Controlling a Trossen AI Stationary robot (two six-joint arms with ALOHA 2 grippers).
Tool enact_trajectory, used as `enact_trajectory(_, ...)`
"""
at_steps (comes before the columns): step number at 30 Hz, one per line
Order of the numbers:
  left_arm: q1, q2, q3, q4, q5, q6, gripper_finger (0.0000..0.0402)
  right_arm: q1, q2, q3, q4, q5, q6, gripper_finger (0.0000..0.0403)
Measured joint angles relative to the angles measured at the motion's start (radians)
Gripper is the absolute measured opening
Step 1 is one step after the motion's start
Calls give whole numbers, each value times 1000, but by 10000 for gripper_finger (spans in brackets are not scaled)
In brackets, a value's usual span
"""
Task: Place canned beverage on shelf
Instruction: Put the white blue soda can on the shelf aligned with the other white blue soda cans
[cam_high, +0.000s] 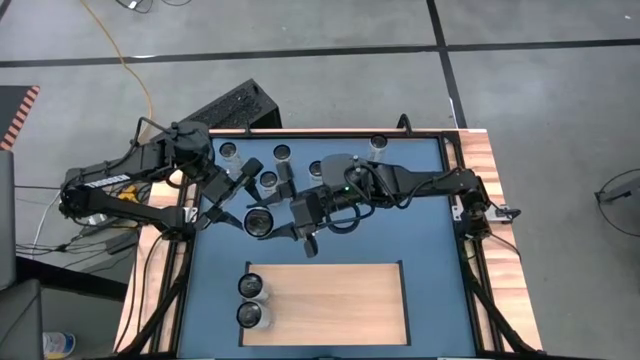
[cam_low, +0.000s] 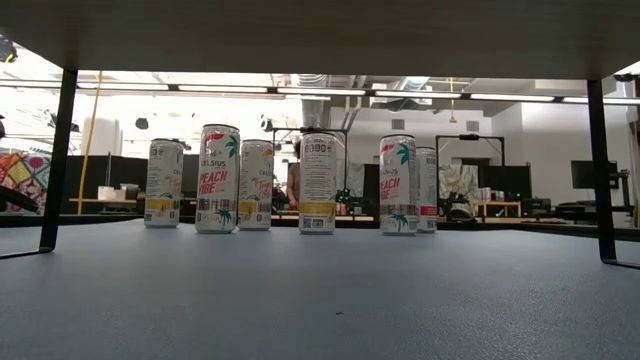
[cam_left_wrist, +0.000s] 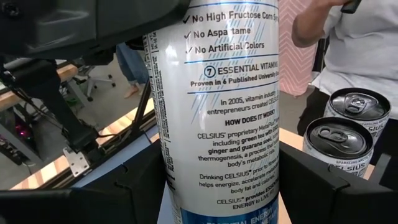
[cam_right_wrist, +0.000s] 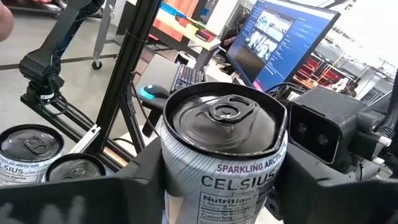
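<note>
white can (cam_high: 259, 221) is upright, long axis vertical, lid up, mid-table behind the shelf (cam_high: 330, 300). both grippers are closed on it: left gripper (cam_high: 232, 205) reaching from the left, right gripper (cam_high: 285, 225) from the right.

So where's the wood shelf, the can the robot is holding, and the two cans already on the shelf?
shelf (cam_high: 340, 300), high view, bare wood middle.
held can (cam_right_wrist: 225, 115), right wrist view, its lid.
two cans on the shelf (cam_high: 250, 287), high view, top of the upper one.
</note>
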Motion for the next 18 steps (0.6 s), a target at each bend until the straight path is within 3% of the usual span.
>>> enact_trajectory(5,-1,-2,0,0,-24,-29,240,0,0,0,-1,-1,4,195)
enact_trajectory(9,-2,-11,0,-10,-51,-86,263,-4,0,0,-2,6,36,195)
enact_trajectory(18,-1,-95,2,-126,-403,-128,315,-6,0,0,-18,190,134,195)
